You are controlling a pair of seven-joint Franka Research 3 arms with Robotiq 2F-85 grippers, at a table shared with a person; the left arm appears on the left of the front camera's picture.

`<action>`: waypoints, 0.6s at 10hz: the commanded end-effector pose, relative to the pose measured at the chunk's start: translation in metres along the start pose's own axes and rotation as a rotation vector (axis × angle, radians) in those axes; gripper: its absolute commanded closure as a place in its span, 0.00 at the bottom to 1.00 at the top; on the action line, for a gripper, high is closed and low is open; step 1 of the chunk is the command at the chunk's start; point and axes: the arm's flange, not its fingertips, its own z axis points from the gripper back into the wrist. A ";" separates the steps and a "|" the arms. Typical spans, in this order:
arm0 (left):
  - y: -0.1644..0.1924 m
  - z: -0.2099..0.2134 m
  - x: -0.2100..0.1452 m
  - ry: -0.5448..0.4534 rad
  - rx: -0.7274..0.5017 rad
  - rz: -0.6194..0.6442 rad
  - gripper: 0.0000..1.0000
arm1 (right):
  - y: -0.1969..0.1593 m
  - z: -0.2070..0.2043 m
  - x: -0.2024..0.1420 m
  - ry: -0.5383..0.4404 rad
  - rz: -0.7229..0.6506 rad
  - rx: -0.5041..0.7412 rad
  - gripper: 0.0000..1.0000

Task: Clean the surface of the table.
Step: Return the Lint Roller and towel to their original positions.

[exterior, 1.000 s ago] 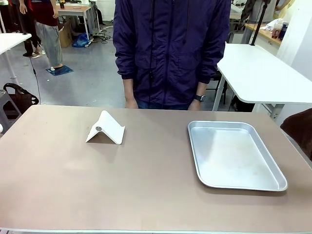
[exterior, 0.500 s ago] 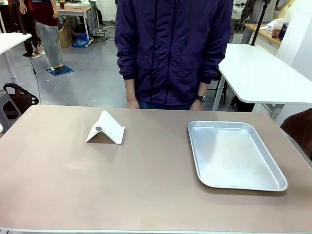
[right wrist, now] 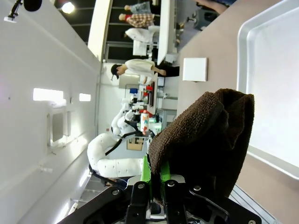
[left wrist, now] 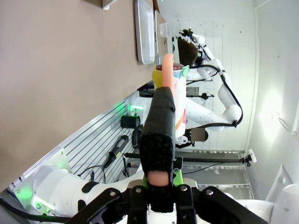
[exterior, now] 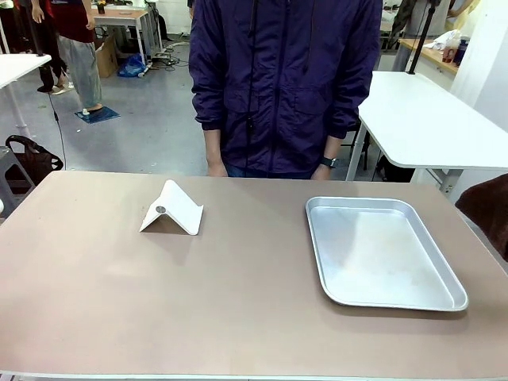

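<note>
Right pincer point(right wrist: 156, 179) is clamping a dark brown fuzzy cloth point(right wrist: 210, 135). Left pincer point(left wrist: 159, 184) is squeezing a spray bottle. The wide matte taupe table point(exterior: 238, 294) is carrying a shiny silver metal tray point(exterior: 381, 250), with a folded white stand point(exterior: 172, 209) sitting well left of it.

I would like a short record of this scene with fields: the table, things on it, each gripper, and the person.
table: brownish-taupe top, no visible dirt
on table: white folded stand at left; silver metal tray at right, nothing in it
left gripper: shut on a spray bottle, off the table
right gripper: shut on a dark brown cloth, near the tray
person: standing at far side, hands down
</note>
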 end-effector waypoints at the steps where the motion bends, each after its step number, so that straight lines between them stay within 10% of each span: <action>1: -0.060 -0.032 0.008 -0.065 0.037 0.035 0.82 | 0.026 -0.046 0.004 0.053 0.038 0.025 0.91; 6: -0.148 -0.165 0.085 -0.108 0.250 0.076 0.82 | 0.067 -0.224 0.035 0.145 0.101 -0.015 0.91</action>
